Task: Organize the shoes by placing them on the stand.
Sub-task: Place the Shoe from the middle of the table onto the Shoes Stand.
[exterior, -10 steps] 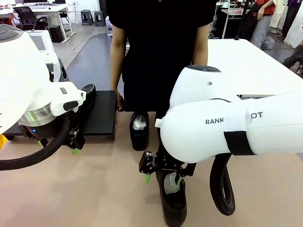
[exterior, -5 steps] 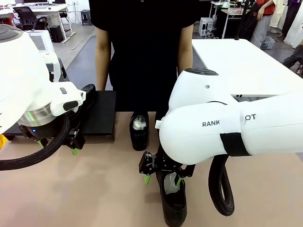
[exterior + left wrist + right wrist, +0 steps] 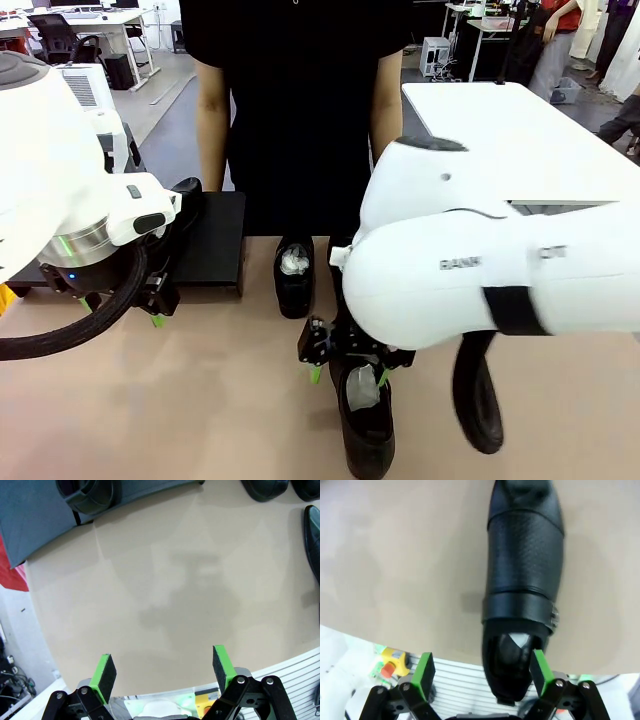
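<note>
One glossy black shoe stuffed with white paper lies on the tan table near the front edge. My right gripper hangs open just over its heel end. In the right wrist view the shoe runs away from the gripper, its heel opening between the green pads and nearer the right one. A second shoe lies farther back by the person. The matte-black stand is at the back left, and a shoe on it is partly hidden by my left arm. My left gripper stands open over bare table.
A person in black stands at the far edge, arms down. The left wrist view has the stand at top left and more shoes at top right. A white table lies behind to the right. Black cables hang from both arms.
The person has drawn a hand back from the stand's right edge and stepped to the left. My right arm has shifted slightly above the near shoe. The left arm has not moved.
</note>
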`<state>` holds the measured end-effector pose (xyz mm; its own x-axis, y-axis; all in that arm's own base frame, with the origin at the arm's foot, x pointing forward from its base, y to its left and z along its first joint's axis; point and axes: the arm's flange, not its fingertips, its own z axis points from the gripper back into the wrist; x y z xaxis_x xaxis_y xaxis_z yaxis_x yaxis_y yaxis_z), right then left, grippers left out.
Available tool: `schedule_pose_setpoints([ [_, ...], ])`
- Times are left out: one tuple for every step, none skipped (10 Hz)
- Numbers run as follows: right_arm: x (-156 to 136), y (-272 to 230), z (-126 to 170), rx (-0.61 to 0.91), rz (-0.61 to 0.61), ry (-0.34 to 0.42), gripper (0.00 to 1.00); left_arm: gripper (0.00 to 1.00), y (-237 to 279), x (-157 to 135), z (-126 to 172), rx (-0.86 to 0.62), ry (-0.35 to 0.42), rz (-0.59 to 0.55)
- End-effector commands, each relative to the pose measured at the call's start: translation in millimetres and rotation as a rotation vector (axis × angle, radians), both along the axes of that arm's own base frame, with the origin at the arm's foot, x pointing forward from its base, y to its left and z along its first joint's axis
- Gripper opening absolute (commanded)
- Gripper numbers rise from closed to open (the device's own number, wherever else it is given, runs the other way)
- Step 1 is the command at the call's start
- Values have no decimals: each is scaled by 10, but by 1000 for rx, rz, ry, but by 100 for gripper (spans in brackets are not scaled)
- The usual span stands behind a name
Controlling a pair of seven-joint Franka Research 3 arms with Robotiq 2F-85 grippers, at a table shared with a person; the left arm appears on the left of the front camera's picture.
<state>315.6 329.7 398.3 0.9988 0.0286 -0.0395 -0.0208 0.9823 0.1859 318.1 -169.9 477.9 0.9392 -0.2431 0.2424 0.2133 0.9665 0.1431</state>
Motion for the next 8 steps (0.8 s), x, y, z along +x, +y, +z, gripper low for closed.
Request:
schedule_pose_setpoints([
  [-120,-652,451,14,47,-74,100,100,3,-3,10,-5,-1,5],
  [-93,-962,537,-50,43,-115,100,100,3,-3,10,-5,-1,5],
  [-10,-1362,527,-130,-28,-126,100,100,3,-3,10,-5,-1,5],
  [66,-1780,461,-154,-69,-114,100,100,3,-3,10,-5,-1,5],
  [103,-2179,373,-145,-119,-97,100,100,3,-3,10,-5,-1,5],
  [124,-2432,323,-126,-169,-88,100,100,3,-3,10,-5,-1,5],
  [136,-2547,310,-101,-215,-92,100,100,0,1,2,0,-1,0],
  [115,-2292,447,-144,-151,-93,100,100,-225,-55,-29,-25,13,20],
])
